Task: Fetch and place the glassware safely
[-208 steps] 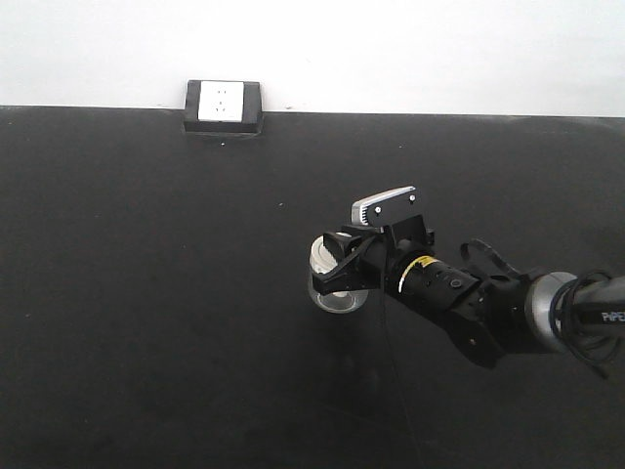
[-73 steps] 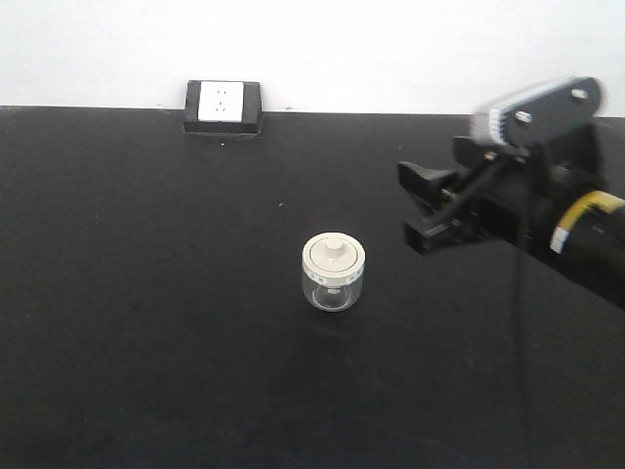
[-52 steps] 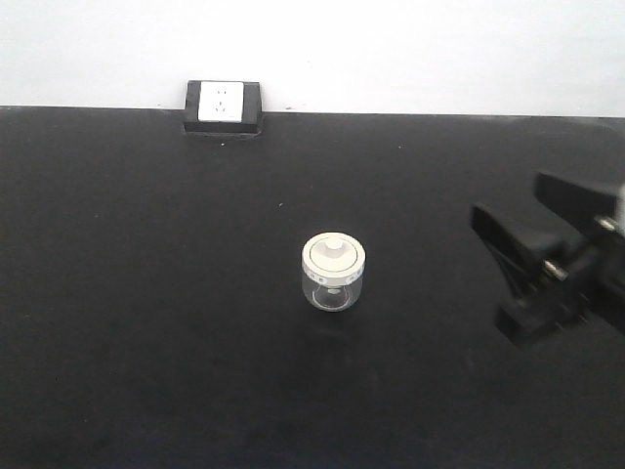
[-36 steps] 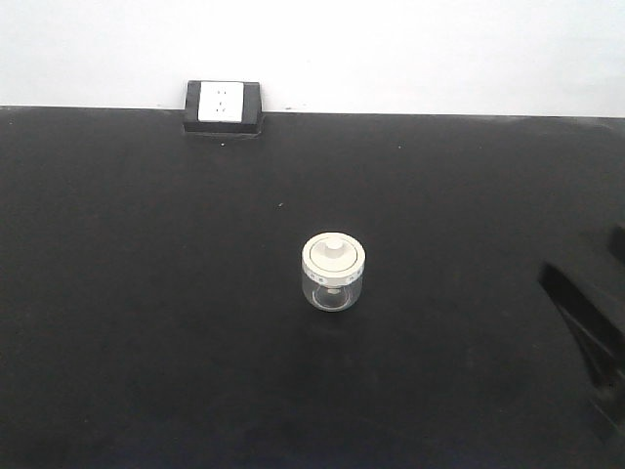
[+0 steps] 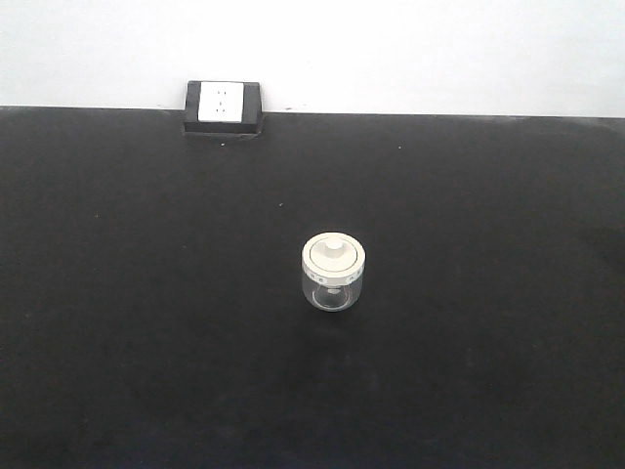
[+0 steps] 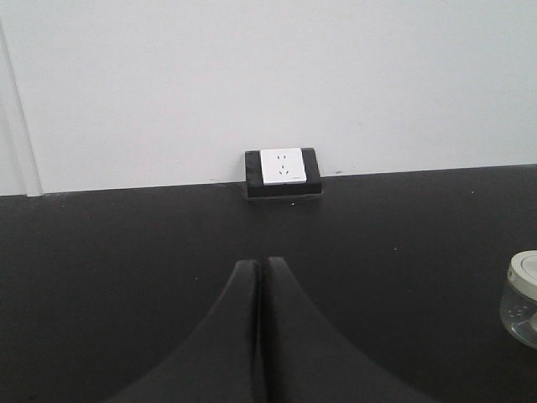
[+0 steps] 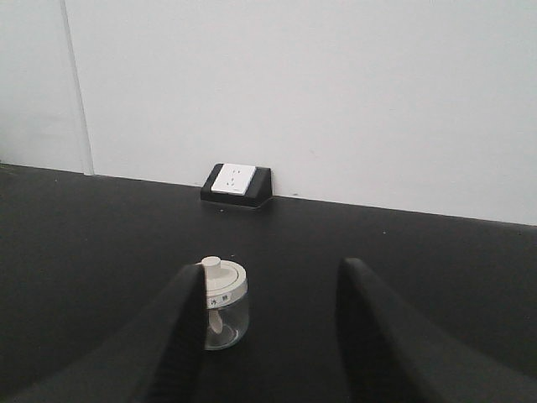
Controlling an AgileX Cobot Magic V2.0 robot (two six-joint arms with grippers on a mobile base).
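1. Jar (image 5: 334, 273) stands upright near the middle of the black table (image 5: 146, 322), alone, nothing touching it.
2. Clear glass body, round cream-white lid seated on top, raised knob at the lid's centre, tiny dark marks along the rim.
3. Black socket box (image 5: 224, 107) with a white face sits at the table's far edge against the white wall (image 5: 410, 49), well apart from the jar, off to its left in the front view.
4. No arm shows in the front view.
5. Left gripper (image 6: 259, 277): fingers pressed together, tips meeting in a thin seam, holding nothing. It points toward the socket box; the jar shows only partly at the right edge of the left wrist view.
6. Right gripper (image 7: 273, 281): fingers partly open, nothing between them. Jar sits ahead, its left side overlapped in that view by the left finger (image 7: 180, 323); whether they touch I cannot tell.
7. Right wrist view shows a small label with dark characters on the lid's side, too small to read.
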